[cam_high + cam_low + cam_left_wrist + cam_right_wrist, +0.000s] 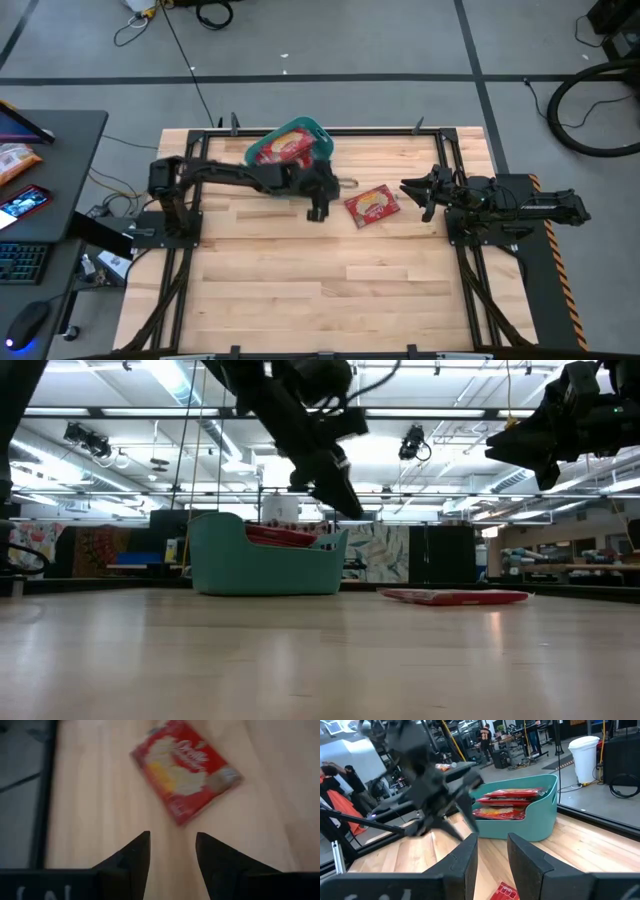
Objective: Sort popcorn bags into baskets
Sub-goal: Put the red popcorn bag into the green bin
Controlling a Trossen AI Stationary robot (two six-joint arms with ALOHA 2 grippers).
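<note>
Pale wooden plank table (330, 270) framed by black rails. Near the far edge, a teal plastic basket (290, 146), rectangular with rounded corners and sloping walls, loaded with several flat red popcorn bags (510, 802) stacked inside and showing above the rim. One more flat red popcorn bag with a yellow-orange picture (372, 206) lying flat on the bare table, just to the right of the basket and well clear of it, between the two arms. Touched by neither gripper.

Left gripper (317, 211) reached across from the left side, raised above the table just left of the loose bag and just in front of the basket. Fingers (131, 862) parted, nothing between them, pointing down toward the wood with the loose bag lying just beyond the tips.

Right gripper (414, 190) held off the table at the right side, just right of the loose bag, aimed toward the basket and the other arm. Fingers (465, 855) apart, empty.

Off the table at the far left, a dark desk (60, 140) with a keyboard and a lit screen. In the room behind, people standing among benches, seen only small and far off.
</note>
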